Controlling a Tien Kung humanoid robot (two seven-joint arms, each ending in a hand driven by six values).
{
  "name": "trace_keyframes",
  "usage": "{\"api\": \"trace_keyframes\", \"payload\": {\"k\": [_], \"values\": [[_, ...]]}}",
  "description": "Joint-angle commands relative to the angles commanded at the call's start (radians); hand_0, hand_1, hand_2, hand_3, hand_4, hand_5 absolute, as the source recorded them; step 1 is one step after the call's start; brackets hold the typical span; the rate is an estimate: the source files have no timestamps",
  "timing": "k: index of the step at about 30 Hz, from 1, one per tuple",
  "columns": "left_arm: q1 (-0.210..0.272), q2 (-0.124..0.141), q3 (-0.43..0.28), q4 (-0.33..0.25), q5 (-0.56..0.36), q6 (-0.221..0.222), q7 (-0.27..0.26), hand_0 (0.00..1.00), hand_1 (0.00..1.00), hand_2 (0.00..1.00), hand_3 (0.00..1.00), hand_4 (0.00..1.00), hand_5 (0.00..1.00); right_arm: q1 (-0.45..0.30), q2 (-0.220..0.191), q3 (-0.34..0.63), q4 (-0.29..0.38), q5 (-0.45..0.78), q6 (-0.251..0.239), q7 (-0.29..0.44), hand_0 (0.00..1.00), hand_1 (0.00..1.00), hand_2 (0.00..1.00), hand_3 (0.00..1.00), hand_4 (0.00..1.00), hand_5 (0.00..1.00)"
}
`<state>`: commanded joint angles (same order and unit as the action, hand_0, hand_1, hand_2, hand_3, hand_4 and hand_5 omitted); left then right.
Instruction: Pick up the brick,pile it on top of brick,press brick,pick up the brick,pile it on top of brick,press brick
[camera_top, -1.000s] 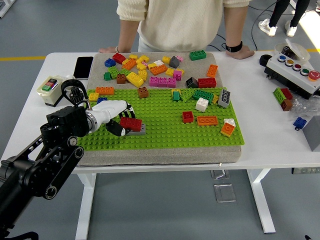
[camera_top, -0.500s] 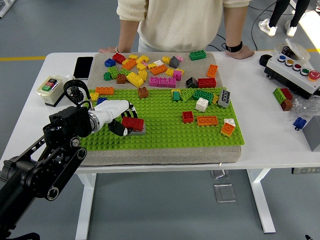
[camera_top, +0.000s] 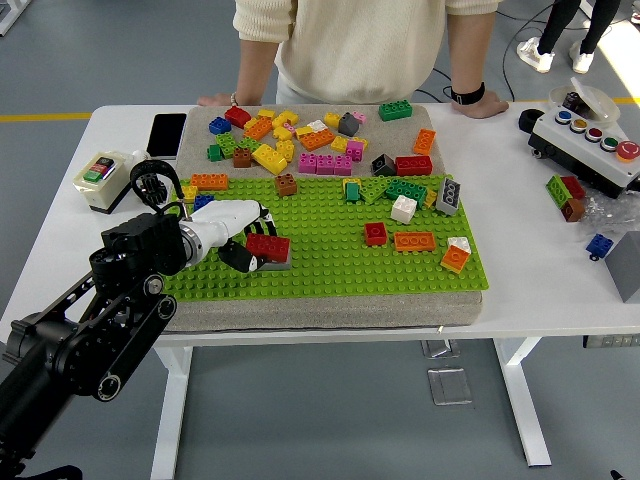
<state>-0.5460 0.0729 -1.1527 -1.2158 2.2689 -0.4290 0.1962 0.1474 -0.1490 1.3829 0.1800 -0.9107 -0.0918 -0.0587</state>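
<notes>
White worktop (camera_top: 520, 285) carrying a green studded baseplate (camera_top: 330, 250); a person (camera_top: 360, 45) stands at the far side, both hands resting on the worktop edge. Left arm (camera_top: 90, 330) enters from the lower left. Left hand (camera_top: 238, 235), fingers closed around a red brick (camera_top: 267, 247), holds it on top of a grey brick (camera_top: 278, 265) at the baseplate's near left. Loose bricks (camera_top: 300, 140) lie scattered beyond.

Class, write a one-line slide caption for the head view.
Left hand grips a red brick over a grey brick on the green baseplate.
</notes>
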Motion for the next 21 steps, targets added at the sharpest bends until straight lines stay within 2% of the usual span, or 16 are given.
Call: {"api": "trace_keyframes", "payload": {"k": [21], "values": [[0.004, -0.002, 0.004, 0.001, 0.0, -0.005, 0.003, 0.693, 0.627, 0.614, 0.555, 0.522, 0.107, -0.001, 0.002, -0.007, 0.0, 0.0, 0.0, 0.0, 0.753, 0.687, 0.733, 0.736, 0.998, 0.64]]}}
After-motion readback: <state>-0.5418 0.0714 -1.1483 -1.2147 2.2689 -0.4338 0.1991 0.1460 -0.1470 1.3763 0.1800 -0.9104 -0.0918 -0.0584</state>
